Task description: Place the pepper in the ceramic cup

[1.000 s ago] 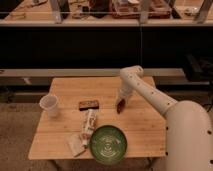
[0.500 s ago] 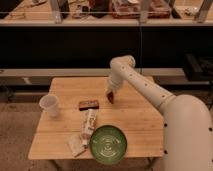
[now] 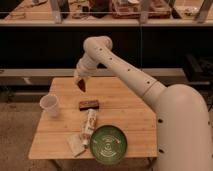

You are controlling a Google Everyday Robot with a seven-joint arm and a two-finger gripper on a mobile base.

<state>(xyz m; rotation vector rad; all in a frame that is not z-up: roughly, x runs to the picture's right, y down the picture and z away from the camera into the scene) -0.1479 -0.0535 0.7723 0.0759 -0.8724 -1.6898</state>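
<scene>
The small dark red-brown pepper hangs from my gripper, which is shut on it and holds it in the air above the back left part of the wooden table. The white ceramic cup stands upright at the table's left edge, to the left of and below the gripper, apart from it. My white arm reaches in from the right and arcs over the table.
A flat dark rectangular bar lies below the gripper. A white packet and a crumpled wrapper lie nearer the front. A green patterned bowl sits at the front edge. Dark shelving stands behind the table.
My gripper has lifted the pepper from the table's middle right and carried it left and up, toward the cup side. The other things have not moved.
</scene>
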